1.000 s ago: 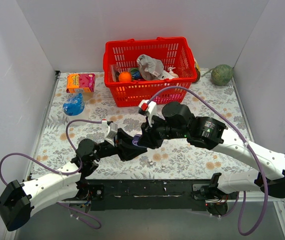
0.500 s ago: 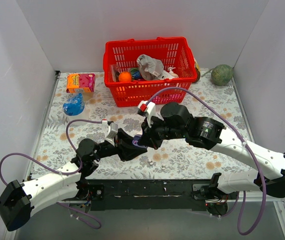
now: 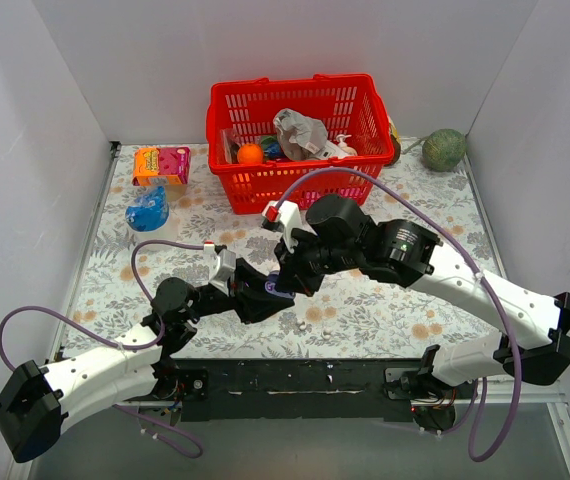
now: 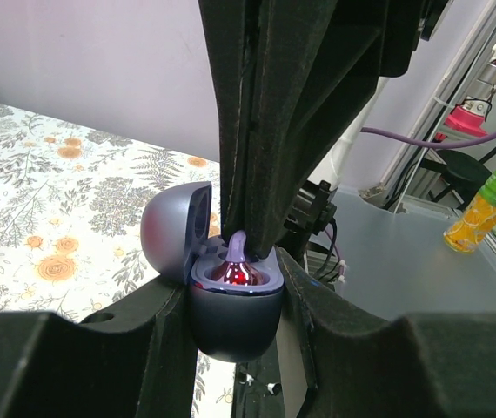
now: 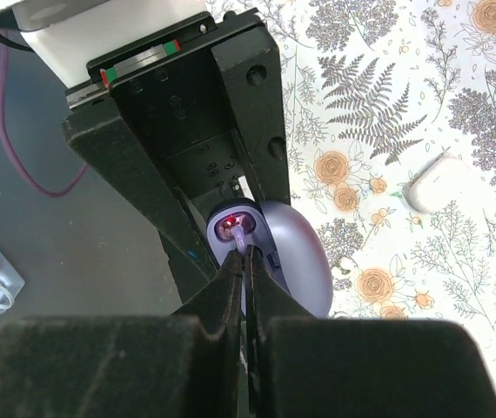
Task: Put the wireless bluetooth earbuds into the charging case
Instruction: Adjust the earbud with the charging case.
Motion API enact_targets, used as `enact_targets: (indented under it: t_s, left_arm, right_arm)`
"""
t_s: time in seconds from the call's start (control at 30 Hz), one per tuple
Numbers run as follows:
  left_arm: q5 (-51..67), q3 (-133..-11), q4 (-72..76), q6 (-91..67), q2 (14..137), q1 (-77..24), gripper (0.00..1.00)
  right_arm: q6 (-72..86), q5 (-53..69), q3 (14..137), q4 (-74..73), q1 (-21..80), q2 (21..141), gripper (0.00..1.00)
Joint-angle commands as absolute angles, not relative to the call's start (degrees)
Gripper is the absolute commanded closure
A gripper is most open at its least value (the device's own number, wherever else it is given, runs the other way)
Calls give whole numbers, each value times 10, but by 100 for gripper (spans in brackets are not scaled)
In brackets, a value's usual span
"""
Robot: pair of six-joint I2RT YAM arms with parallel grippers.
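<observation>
Over floral table [image 3: 105,280], right end effector [image 4: 246,237] pinches earbud [image 4: 237,252] in case [image 4: 231,318]

Red basket [image 3: 295,185] at back; pink-orange box [image 3: 161,164], blue toy [image 3: 148,212] left; green ball [image 3: 445,149] right.

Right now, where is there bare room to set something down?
Bare tablecloth lies right of the red basket, in front of the green ball, and at left, in front of the blue object. The middle is crowded: left gripper and right gripper meet at the charging case.
</observation>
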State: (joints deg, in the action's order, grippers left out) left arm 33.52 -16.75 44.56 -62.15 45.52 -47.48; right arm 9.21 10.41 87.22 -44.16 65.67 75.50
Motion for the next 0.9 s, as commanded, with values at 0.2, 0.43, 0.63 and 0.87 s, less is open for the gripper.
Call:
enact_targets:
  t_s: [0.2, 0.43, 0.63, 0.87]
  left_arm:
    - [348, -173, 445, -601, 448, -477, 100]
    - [347, -171, 454, -607, 456, -477, 100]
    - [347, -177, 454, -608, 456, -477, 100]
    - [350, -184, 460, -613, 461, -477, 100]
  right_arm:
    - [58, 105, 943, -493, 660, 772, 99]
    - [57, 108, 940, -495, 660, 773, 99]
    - [60, 117, 926, -486, 661, 772, 99]
    - [57, 117, 923, -489, 663, 778, 99]
